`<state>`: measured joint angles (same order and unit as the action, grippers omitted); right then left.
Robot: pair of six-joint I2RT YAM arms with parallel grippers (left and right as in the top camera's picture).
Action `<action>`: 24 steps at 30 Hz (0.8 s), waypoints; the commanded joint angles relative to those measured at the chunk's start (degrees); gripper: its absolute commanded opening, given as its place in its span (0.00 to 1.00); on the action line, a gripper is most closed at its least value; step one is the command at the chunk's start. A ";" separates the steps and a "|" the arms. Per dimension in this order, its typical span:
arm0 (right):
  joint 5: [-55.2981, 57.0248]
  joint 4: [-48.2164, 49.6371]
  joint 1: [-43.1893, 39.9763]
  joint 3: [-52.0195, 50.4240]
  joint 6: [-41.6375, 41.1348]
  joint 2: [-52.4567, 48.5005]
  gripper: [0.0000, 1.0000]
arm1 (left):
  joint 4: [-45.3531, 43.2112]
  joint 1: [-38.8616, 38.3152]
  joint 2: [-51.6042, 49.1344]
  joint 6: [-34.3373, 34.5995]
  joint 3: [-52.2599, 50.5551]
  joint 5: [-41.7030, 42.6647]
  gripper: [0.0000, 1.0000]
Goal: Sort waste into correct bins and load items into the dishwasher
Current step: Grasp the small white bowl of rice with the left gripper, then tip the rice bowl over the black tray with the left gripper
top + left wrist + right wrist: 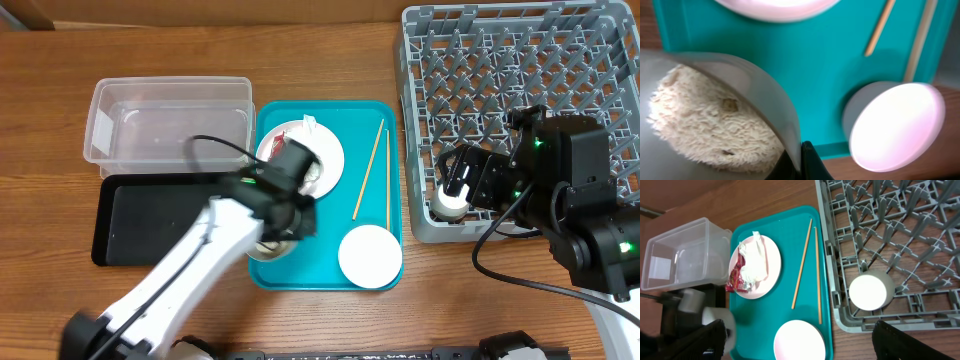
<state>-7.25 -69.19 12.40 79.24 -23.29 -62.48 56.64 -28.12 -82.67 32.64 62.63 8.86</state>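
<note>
Teal tray (335, 215), one, taken as reference. On it: plate (770, 265), one, white, at the far left part of the tray, carrying one crumpled red-and-white wrapper (745, 270). Chopsticks (802, 262), two, wooden, lie side by side near the tray's right edge, the left one slanted and the right one nearly parallel to that edge. Bowls, two. The empty bowl (370, 257) sits at the tray's near right corner and looks to be mouth up. The rice bowl (760, 85) is at the tray's near left edge and holds one heap of white rice (705, 120); it is raised off the tray. Left gripper (801, 157), one, is pinched narrow on the rim of the rice bowl. Clear tub (110, 110), one, stands left of the tray at the far side. Black tray (140, 220), one, lies left of the teal tray, directly in front of the tub. Dish rack (500, 60), one, grey, stands just right of the tray. Cup (871, 291), one, white, sits in the rack corner nearest the tray's right edge. Right gripper (462, 180), one, hangs over that corner with its fingers (705, 342) spread wide, holding nothing, the cup apart from both.
</note>
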 commanded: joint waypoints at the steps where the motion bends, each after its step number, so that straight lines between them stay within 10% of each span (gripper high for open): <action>1: 0.07 -0.07 -0.15 1.07 0.83 0.07 0.94 | 0.20 12.00 4.68 -10.12 1.51 16.00 0.04; 11: 0.07 0.00 -0.15 1.07 0.83 0.07 0.94 | 10.93 48.13 -3.58 -39.71 1.49 48.87 0.04; 24: 0.09 0.09 -0.15 1.07 0.83 0.07 0.94 | 21.77 63.56 -23.28 -58.97 1.51 72.89 0.04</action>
<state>-7.22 -69.43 12.40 79.24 -22.83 -62.52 75.31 34.68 -103.68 -18.41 63.51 71.94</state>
